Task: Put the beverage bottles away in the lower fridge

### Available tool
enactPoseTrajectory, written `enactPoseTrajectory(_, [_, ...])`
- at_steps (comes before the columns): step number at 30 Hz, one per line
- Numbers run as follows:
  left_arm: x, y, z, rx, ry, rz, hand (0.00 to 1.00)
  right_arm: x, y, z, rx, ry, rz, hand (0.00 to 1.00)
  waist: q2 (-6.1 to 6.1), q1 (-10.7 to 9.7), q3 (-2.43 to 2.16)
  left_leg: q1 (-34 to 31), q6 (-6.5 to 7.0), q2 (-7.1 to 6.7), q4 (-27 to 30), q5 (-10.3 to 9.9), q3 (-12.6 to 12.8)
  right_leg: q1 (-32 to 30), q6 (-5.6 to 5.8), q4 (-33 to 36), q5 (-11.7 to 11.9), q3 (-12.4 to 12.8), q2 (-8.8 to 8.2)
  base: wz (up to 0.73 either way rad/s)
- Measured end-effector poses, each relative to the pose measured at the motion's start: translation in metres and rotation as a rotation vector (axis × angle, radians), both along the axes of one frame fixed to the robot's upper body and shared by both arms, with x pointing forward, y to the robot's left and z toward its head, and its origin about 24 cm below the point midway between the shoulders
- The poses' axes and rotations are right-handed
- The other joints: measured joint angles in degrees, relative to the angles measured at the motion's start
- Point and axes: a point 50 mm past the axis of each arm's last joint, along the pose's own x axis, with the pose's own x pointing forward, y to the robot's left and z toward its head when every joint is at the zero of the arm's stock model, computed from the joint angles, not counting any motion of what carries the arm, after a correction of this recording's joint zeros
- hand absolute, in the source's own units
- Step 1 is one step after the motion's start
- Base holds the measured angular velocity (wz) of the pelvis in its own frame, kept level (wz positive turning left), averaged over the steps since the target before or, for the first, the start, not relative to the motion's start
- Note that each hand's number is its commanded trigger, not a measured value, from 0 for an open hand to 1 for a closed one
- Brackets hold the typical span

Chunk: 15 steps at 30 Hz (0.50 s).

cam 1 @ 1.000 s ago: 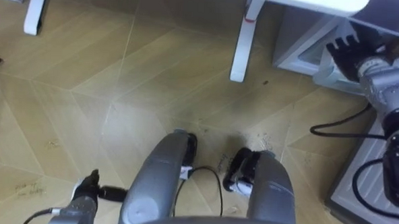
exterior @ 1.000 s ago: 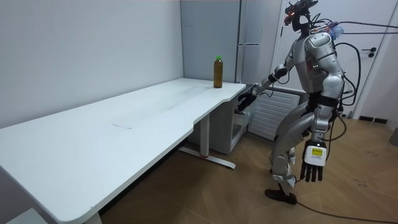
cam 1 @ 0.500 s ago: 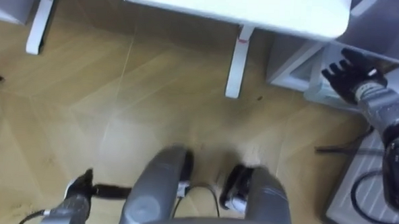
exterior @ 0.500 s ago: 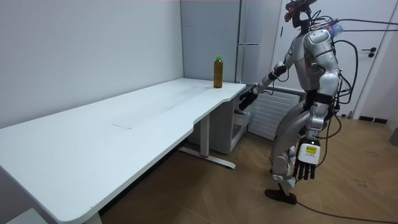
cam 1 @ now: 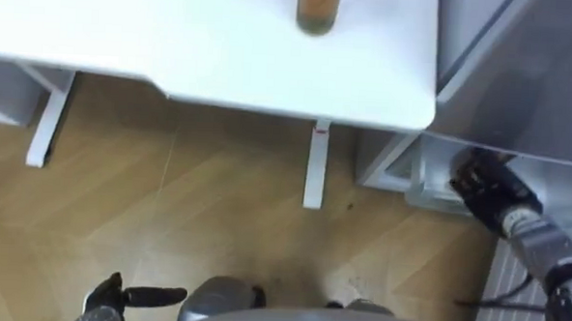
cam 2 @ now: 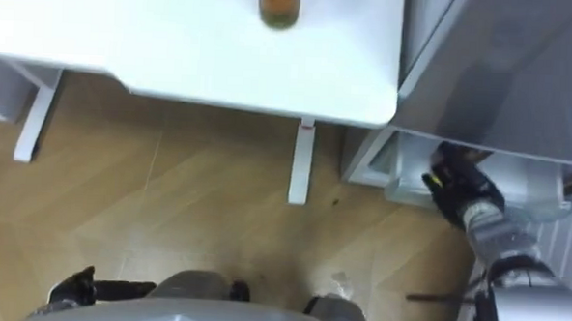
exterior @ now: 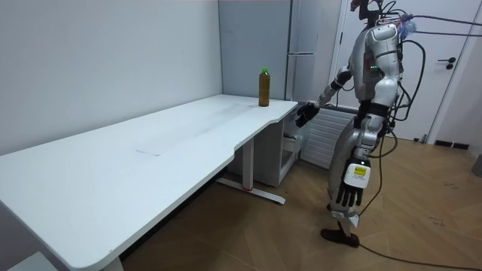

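Shift: since a second ago the robot has straightened up and its left arm has swung forward beside the thigh. The head's view has lifted, so the tabletop now runs across the upper frame.
Left hand (cam 1: 116, 295): at the lower left of the eye view, low by the leg. Its fingers are loose and extended, and it carries nothing.
Floor (cam 1: 216, 206): pale wood planks across the middle of the frame, below the table's edge.
Table (cam 1: 156, 39): a white top across the upper left and centre, with a white leg dropping from its right end.
Bottle (cam 1: 318, 9): the drink stands upright at the top centre, on the table near its right-hand corner. It is well apart from both hands.
Right hand (cam 1: 483, 186): at the right of the frame, raised forward past the table's corner. Its fingers are loosely spread and it grips nothing.
Fridge (cam 1: 521, 84): a grey front fills the upper right, just beside the table's end, with the right hand in front of its lower part.
Stance: in the room view the robot stands on both feet right of centre, at the table's far end, facing the table.
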Motion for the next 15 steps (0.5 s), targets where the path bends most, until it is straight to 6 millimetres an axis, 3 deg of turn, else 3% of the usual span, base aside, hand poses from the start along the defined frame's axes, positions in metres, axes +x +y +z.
enactPoseTrajectory(2, [-0.013,-0.002,-0.001,-0.005,0.022,0.027,0.00,-0.038,0.011,-0.018,0.045,0.084,-0.012,0.00,-0.80,-0.1,-0.12,4.8,-0.23,0.08,-2.9,0.1,-0.1,4.4,0.05,-3.1,0.0,0.1,0.59,-0.03])
enactPoseTrajectory(5, [-0.022,-0.008,-0.003,-0.019,0.035,0.037,0.00,-0.064,0.027,-0.031,0.085,0.131,-0.016,0.00,-0.90,-0.3,0.18,8.2,-0.31,0.30,-5.1,0.2,-0.2,7.3,0.00,-5.0,0.2,0.5,1.19,-0.20])
enactPoseTrajectory(8, [-0.018,-0.010,-0.003,-0.022,0.013,0.039,0.00,-0.082,0.042,-0.040,0.111,0.182,-0.010,0.00,-0.78,-0.6,0.36,9.4,-0.32,0.21,-6.0,0.2,-0.2,9.0,-0.07,-6.9,0.8,0.5,1.78,0.00])
enactPoseTrajectory(10, [-0.017,-0.012,-0.003,-0.025,-0.001,0.058,0.00,-0.087,0.049,-0.043,0.128,0.197,-0.007,0.00,-0.52,-0.5,0.65,10.1,-0.36,0.27,-6.5,0.2,-0.2,9.7,-0.07,-7.7,1.1,0.6,2.00,0.00])
enactPoseTrajectory(15, [-0.020,-0.012,-0.003,-0.025,-0.001,0.075,0.00,-0.097,0.063,-0.049,0.150,0.225,0.041,0.00,-0.47,-0.8,0.76,10.6,-0.39,0.19,-7.0,0.2,-0.2,10.3,-0.02,-8.5,1.2,0.5,2.03,0.00])
